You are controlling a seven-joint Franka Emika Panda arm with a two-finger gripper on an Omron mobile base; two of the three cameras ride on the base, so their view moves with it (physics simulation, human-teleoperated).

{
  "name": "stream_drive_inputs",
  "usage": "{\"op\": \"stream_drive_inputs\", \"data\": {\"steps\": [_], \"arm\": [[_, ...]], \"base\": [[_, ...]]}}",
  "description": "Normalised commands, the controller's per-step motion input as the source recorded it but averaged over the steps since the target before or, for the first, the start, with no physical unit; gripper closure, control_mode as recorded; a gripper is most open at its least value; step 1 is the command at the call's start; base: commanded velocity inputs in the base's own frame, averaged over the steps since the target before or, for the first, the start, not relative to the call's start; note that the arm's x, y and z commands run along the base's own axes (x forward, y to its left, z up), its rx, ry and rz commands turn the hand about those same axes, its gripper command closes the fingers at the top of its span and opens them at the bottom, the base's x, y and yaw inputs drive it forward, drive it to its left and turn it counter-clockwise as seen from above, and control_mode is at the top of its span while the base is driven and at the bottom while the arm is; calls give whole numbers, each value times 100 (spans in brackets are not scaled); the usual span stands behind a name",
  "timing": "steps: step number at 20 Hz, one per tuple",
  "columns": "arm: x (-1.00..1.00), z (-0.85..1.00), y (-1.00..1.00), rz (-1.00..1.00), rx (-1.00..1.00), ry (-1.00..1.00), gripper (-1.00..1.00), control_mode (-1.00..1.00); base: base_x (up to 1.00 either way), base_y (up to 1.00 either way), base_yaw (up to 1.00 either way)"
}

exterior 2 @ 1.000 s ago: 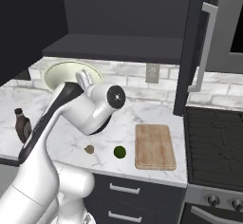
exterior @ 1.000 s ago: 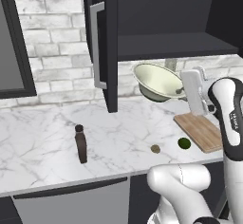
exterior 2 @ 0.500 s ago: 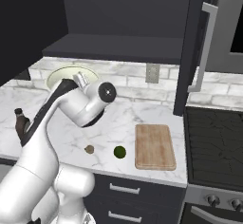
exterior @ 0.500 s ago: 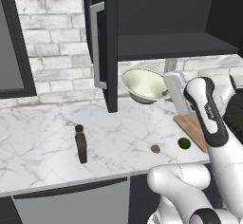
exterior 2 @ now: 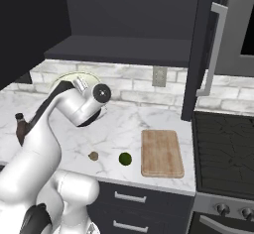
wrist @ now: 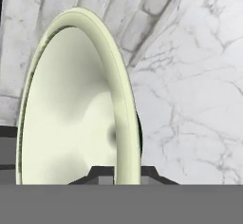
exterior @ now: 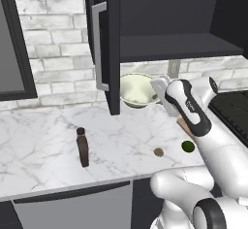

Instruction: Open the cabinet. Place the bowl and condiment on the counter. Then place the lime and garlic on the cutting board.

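One wide shallow cream-white bowl (exterior: 137,90) is hanging tilted above the white marble tabletop (exterior: 43,140), below the open black wall cabinet (exterior: 160,24). I am keeping the tool (wrist: 120,171) clamped on its thin rim. It looks stiff, light and slick, so I am judging the rim the only workable hold.

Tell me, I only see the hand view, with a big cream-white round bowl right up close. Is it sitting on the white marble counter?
Observer: Not yet. The cream-white round bowl hangs tilted in the shut gripper, above the white marble counter.
Operator: Where's the little brown bottle?
Observer: The slim dark-brown bottle stands upright on the counter, left of the bowl.
Operator: Is the green ball on the wooden board?
Observer: No, the small dark-green lime lies on the marble beside the light-brown wooden cutting board.
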Motion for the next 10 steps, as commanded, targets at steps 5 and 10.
{"op": "stream_drive_inputs", "data": {"steps": [5,10], "arm": [[40,-29,23,0,-7,-1,100,-100],[19,-26,19,0,-6,0,100,-100]], "base": [[0,0,0],[0,0,0]]}}
